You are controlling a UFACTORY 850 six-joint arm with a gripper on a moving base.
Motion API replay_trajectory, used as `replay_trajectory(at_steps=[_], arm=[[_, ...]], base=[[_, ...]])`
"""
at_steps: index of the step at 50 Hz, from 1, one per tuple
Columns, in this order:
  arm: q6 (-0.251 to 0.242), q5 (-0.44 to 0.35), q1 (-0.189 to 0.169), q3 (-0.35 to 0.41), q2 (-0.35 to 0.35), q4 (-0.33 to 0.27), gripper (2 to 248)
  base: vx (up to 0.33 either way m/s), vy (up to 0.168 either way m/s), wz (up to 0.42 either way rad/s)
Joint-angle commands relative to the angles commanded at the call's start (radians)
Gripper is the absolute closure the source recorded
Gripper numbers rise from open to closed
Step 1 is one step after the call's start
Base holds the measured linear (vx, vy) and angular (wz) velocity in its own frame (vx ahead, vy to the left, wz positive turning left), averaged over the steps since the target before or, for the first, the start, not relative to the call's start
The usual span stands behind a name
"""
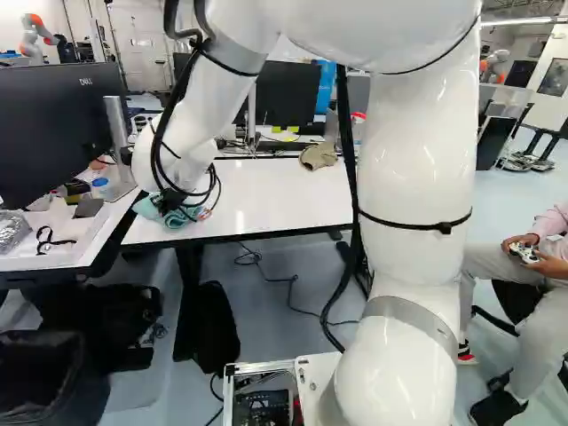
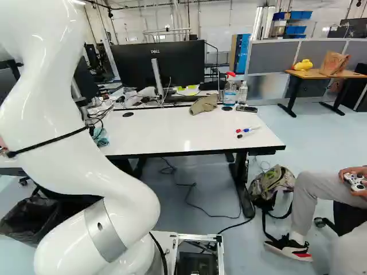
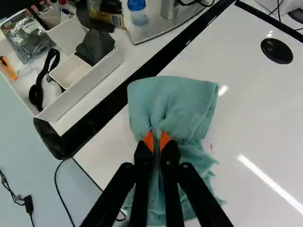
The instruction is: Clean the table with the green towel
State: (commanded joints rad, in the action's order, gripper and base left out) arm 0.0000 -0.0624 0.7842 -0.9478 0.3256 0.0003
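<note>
At the left end of the white table [image 1: 275, 195], my gripper [image 1: 167, 202] points down over the green towel [image 1: 182, 216] in the left base view. In the wrist view the gripper [image 3: 156, 142] is shut on the towel [image 3: 177, 101], whose folds bunch up at the orange pads. The cloth spreads ahead of the fingertips and underneath them, lying on the tabletop near its corner. The right base view shows only a bit of the towel [image 2: 101, 138] beside the arm.
A side table with a white organizer tray [image 3: 87, 78] and a monitor [image 1: 58, 129] adjoins the left end. On the white table are a brown cloth [image 2: 204, 104], a spray bottle [image 2: 230, 91] and markers [image 2: 248, 130]. A seated person is at the right. Another robot [image 1: 37, 34] stands far back.
</note>
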Motion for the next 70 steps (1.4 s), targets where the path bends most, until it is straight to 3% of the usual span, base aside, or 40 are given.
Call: replay_trajectory(at_steps=[22,70], arm=[[0.0,0.0,-0.05,-0.064,0.051,0.0,215],[0.0,0.0,-0.162,0.096,-0.079,0.0,215]], base=[[0.0,0.0,0.0],[0.0,0.0,0.0]])
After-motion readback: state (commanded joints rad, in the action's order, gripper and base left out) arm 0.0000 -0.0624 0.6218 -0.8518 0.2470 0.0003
